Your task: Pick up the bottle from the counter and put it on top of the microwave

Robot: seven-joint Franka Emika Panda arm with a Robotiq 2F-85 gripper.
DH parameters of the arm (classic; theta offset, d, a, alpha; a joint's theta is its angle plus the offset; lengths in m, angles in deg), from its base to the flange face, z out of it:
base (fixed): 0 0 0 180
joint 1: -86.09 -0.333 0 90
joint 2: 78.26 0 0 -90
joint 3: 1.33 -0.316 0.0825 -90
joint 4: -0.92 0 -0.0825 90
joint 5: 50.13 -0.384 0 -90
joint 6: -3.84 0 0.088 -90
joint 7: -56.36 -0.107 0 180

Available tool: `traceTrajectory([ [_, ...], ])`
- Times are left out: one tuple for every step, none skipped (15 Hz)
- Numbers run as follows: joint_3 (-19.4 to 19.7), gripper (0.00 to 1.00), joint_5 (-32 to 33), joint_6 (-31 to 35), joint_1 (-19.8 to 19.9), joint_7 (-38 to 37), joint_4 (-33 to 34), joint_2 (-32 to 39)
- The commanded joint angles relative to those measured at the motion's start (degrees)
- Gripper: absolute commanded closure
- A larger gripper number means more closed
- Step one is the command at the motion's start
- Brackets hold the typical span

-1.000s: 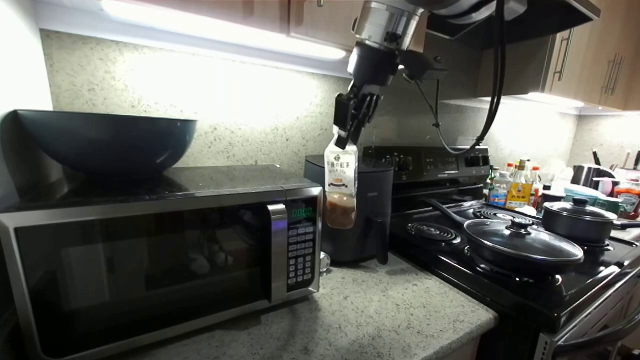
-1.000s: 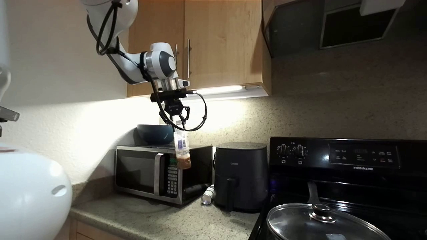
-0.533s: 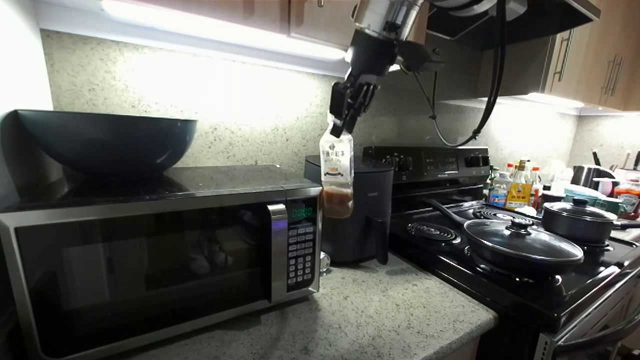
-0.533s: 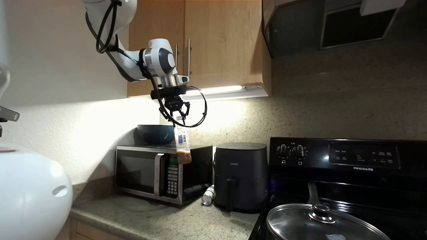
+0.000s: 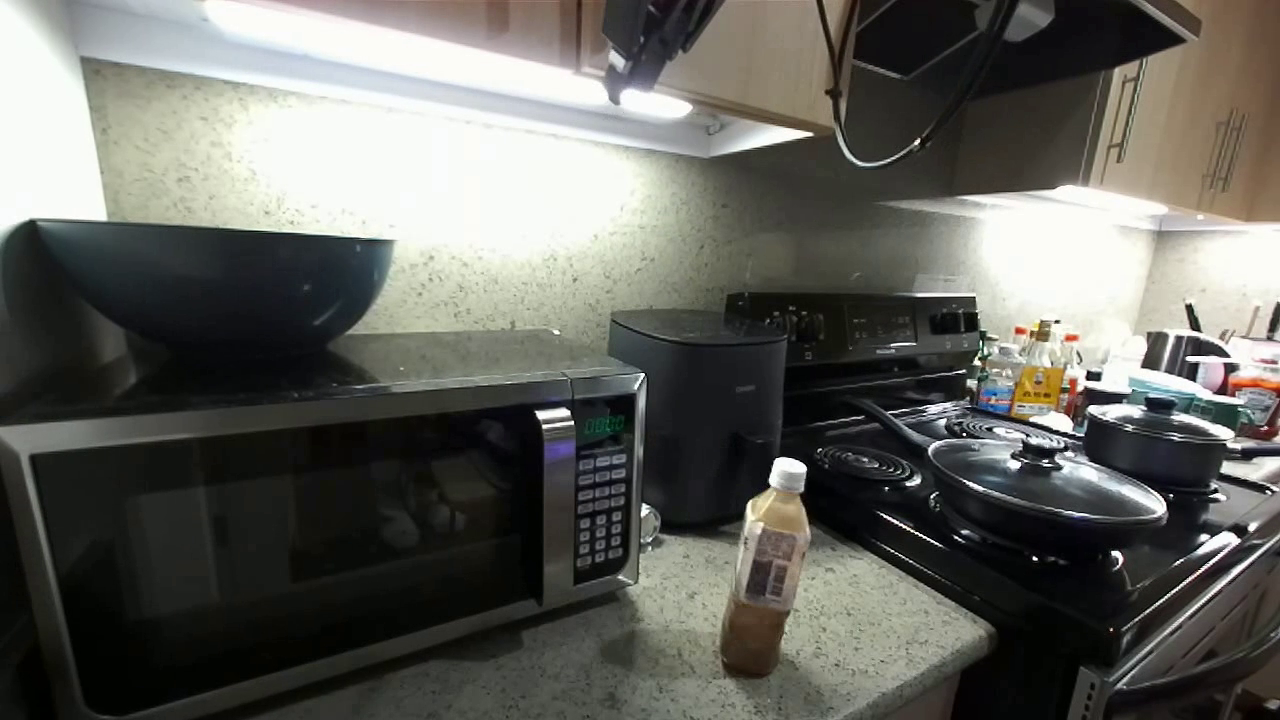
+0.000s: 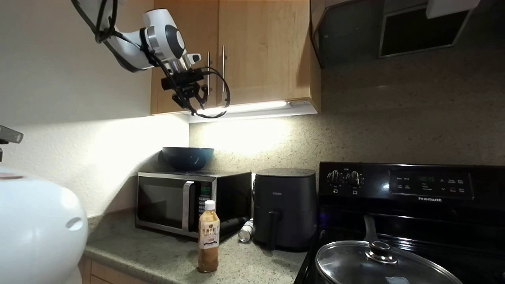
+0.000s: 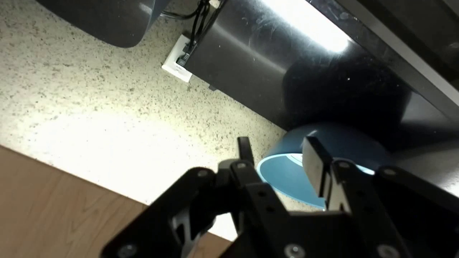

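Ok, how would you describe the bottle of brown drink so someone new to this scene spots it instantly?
In both exterior views, find the large steel-framed microwave and its button panel. Down on the speckled counter, near the panel end, stands a slim bottle. Its white cap and pale label set it apart from the dark boxy appliance farther back.

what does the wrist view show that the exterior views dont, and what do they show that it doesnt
Only the wrist view shows the light-blue inside of the bowl. Only the exterior views show the bottle, standing on the counter, and the stove with a lidded pan. All share the microwave, the bowl's outside on top of it, the dark boxy appliance and the gripper.
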Motion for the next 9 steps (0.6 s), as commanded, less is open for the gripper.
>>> traceTrajectory([
  [-0.56,0.35,2.48,0.17,0.71,-2.48,0.92,0.50],
  [-0.26,0.56,0.98,-0.26,0.01,-1.02,0.85,0.26],
  [-0.23,0.50,1.00,-0.26,0.09,-1.05,0.85,0.34],
  [-0.19,0.44,1.01,-0.26,0.15,-1.06,0.85,0.43],
  [-0.18,0.39,1.02,-0.26,0.18,-1.06,0.85,0.51],
  [-0.18,0.35,1.02,-0.26,0.18,-1.06,0.85,0.54],
  [-0.06,0.10,0.94,-0.65,0.19,-0.73,0.48,0.48],
  [0.26,0.08,0.18,-1.55,0.20,-0.72,-0.50,0.31],
  [0.48,0.03,-0.35,-2.20,0.16,-0.59,-0.92,0.33],
])
